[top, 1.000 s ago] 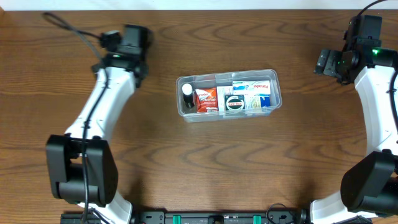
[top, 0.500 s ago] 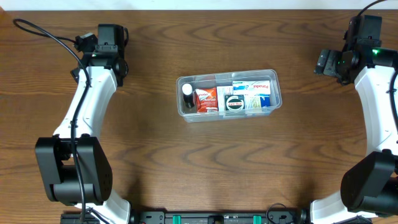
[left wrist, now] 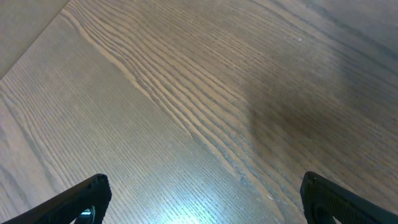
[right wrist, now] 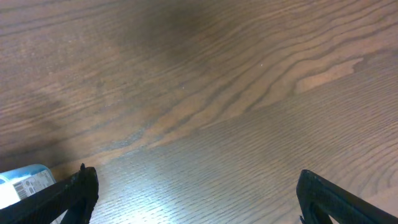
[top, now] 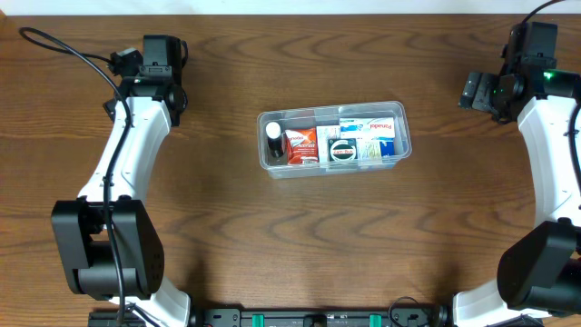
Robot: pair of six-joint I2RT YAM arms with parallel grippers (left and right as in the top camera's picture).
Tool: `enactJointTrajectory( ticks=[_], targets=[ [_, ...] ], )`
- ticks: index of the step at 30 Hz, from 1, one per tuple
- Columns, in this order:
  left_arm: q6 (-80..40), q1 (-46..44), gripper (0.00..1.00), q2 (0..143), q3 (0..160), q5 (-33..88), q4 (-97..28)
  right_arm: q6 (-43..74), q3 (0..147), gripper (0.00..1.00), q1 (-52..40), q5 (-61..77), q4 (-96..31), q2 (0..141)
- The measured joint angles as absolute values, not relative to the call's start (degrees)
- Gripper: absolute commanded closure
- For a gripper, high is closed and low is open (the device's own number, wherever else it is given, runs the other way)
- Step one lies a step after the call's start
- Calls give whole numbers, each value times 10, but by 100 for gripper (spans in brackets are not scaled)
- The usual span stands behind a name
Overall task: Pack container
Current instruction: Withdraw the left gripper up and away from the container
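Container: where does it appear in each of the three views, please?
Overhead: the container lies at the centre of the picture.
Left wrist: not in it.
Right wrist: not recognisable; a blue-white labelled thing at the lower left edge is unclear.
Shared landmark: the brown wooden table.

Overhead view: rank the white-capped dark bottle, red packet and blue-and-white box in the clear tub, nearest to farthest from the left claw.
1. White-capped dark bottle, at the left end of the clear plastic tub.
2. Red packet, just right of the bottle.
3. Blue-and-white box, at the right end, farthest from the left claw.
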State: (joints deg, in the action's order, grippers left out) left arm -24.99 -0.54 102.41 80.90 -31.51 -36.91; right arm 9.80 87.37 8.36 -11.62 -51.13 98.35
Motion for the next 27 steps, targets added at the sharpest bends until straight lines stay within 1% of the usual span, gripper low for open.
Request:
enactJointTrajectory(
  ticks=[9,13,27],
  targets=[
    [-250,-5,2,1024,809,-315,-369,98,874,1,83,-110,-500,983],
    [-250,-5,2,1024,809,-315,-369,98,874,1,84,-74,-459,983],
    [-250,-5,2,1024,809,-315,-365,100,874,1,83,-9,-451,983]
  ],
)
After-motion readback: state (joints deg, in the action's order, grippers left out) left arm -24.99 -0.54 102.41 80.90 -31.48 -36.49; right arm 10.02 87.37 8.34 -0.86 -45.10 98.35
